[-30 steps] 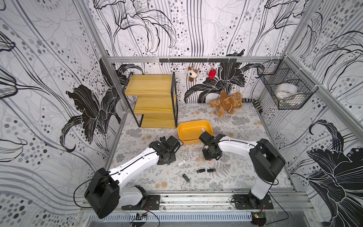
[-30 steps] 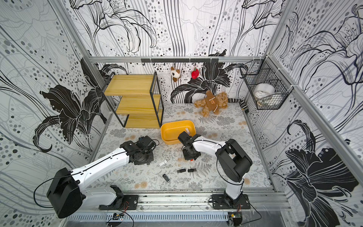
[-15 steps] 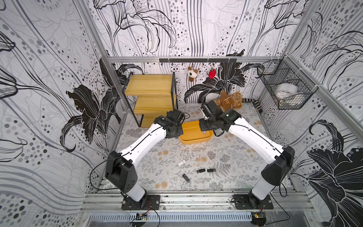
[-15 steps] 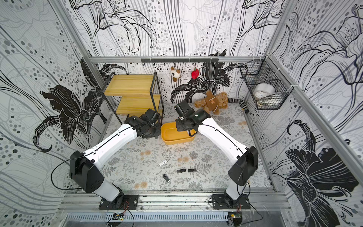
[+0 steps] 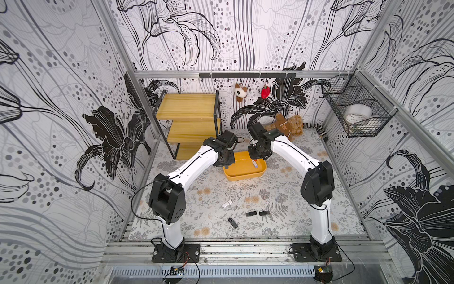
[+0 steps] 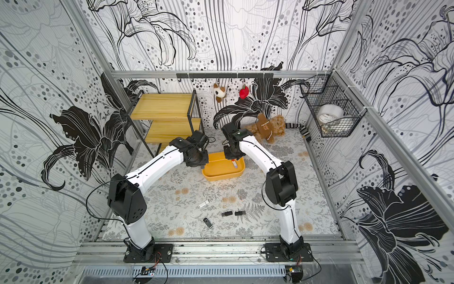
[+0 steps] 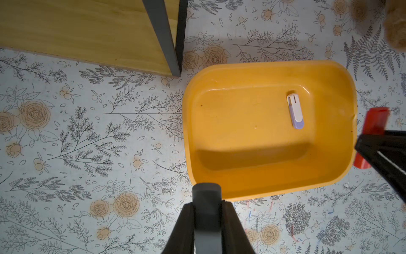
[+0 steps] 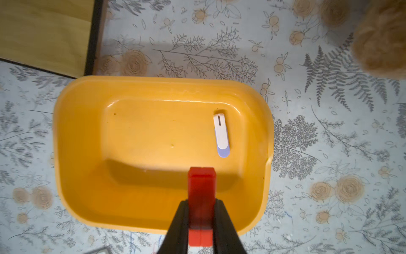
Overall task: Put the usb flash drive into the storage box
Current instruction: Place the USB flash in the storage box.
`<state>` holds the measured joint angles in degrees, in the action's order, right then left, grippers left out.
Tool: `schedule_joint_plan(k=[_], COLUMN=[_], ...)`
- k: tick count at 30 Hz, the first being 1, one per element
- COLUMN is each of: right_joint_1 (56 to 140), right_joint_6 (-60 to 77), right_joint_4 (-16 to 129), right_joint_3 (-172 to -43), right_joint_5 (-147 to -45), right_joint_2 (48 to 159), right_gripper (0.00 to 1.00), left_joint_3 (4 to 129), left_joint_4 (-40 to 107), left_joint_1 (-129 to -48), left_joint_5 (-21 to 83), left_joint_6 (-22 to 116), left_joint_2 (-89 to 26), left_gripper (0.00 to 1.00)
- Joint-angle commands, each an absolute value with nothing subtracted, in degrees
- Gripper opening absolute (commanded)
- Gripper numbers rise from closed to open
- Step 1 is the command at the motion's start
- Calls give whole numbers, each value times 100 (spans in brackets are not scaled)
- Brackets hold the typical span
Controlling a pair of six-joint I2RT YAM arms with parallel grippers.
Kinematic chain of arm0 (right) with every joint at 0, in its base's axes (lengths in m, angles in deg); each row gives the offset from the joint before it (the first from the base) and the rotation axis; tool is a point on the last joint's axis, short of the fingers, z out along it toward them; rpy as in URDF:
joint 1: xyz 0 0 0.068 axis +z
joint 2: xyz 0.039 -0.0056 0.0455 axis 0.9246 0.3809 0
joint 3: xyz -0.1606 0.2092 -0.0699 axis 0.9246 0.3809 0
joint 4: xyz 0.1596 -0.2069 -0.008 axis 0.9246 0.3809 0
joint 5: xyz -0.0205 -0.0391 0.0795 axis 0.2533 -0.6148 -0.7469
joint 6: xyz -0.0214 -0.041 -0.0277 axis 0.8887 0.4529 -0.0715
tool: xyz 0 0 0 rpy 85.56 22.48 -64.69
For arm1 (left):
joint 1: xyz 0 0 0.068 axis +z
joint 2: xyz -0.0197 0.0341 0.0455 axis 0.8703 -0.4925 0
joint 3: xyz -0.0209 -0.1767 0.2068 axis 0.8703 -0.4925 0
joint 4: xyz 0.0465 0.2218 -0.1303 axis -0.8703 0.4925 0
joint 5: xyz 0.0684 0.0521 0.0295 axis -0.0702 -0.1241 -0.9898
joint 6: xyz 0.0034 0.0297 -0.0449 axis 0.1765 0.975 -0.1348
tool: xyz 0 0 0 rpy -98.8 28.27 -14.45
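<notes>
Floral mat (image 8: 329,143) | right gripper (image 8: 201,204) clamped on red flash drive (image 8: 201,187), hanging over storage box (image 8: 66,132) | left gripper (image 7: 207,206) clamped on grey drive (image 7: 207,193) at the rim | white drive (image 8: 221,134) lies inside | tip: centre over the floor, go low, then let go.

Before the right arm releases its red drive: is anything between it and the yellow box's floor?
Nothing visible. The red flash drive, clamped in the right gripper, hangs over the storage box, which has no lid; the floor under it is bare. The white flash drive lies apart, nearer one end wall.
</notes>
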<state>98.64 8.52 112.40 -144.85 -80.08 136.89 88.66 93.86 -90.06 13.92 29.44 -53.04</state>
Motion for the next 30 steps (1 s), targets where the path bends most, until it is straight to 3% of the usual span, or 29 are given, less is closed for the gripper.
schedule_joint_plan(k=[1,30], right_joint_1=[9818,9773], right_joint_6=[1077,1215], right_joint_4=[11021,10757], right_joint_3=[-14566,-14936], right_joint_5=[-8202,-7952], right_joint_2=[13972,15363], right_gripper=[0,0], left_joint_3=[9098,9388], left_joint_4=[9327,9103], left_joint_1=[-8973,-9088], left_joint_5=[1456,1493], left_joint_6=[3085,3082], left_joint_2=[-5508,-5896], left_gripper=[0,0])
